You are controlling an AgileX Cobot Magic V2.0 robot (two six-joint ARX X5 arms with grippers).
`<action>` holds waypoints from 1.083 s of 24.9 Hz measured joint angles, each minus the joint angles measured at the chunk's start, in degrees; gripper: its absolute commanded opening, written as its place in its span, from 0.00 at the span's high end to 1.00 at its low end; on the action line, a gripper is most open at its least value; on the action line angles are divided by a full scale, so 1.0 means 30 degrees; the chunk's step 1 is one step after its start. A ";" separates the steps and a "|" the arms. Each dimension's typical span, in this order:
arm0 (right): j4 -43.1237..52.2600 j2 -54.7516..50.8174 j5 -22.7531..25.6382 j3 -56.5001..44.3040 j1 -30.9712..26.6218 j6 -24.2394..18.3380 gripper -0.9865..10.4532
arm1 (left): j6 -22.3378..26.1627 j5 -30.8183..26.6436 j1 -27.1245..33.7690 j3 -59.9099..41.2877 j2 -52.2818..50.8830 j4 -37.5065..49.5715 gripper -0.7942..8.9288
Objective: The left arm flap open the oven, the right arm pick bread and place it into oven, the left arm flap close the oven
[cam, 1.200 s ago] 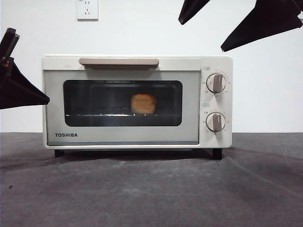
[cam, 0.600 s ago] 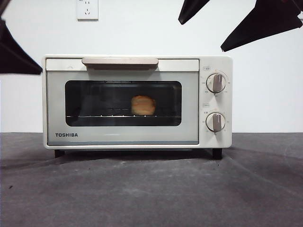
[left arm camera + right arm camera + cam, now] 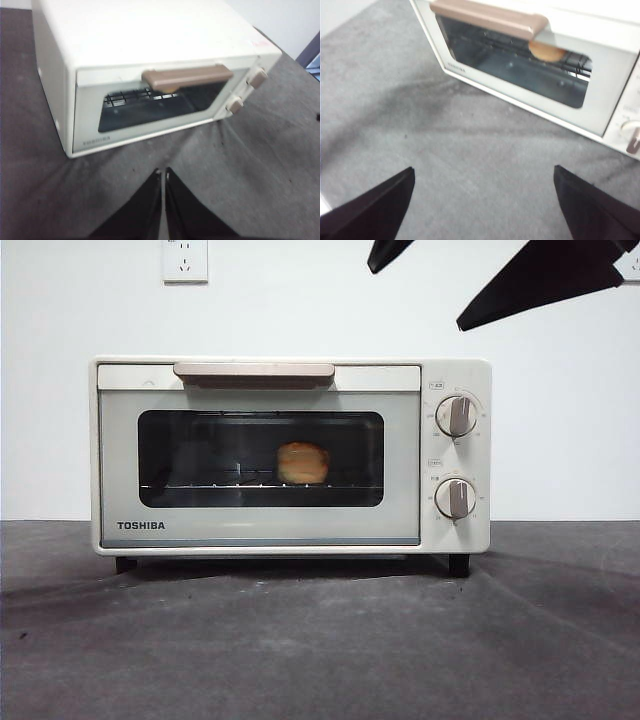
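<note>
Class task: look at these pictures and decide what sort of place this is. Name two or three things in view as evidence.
Probably a robot test bench, not a home kitchen. The oven, shut with the bread inside, stands alone on a wrinkled grey cloth before a bare white wall with two sockets.

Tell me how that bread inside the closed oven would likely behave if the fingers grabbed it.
The bread looks small and rounded, so it is probably light. Its lumpy golden crust suggests decent grip, though a hard squeeze might dent it. It sits on the wire rack behind the oven door's dark glass; its rounded shape might let it rock if nudged.
</note>
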 measured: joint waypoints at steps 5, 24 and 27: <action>0.0590 0.0000 0.0015 0.0000 0.0000 0.0015 0.91 | 0.0197 -0.0007 0.0000 0.0000 -0.0940 -0.0423 0.90; 0.0874 0.0007 0.0007 0.0000 0.0000 0.0000 0.91 | 0.0321 0.0000 0.0000 0.0000 -0.1049 -0.0415 0.90; 0.0874 0.0000 0.0007 0.0000 0.0000 0.0000 0.91 | 0.0321 -0.0007 0.0000 0.0000 -0.1049 -0.0415 0.90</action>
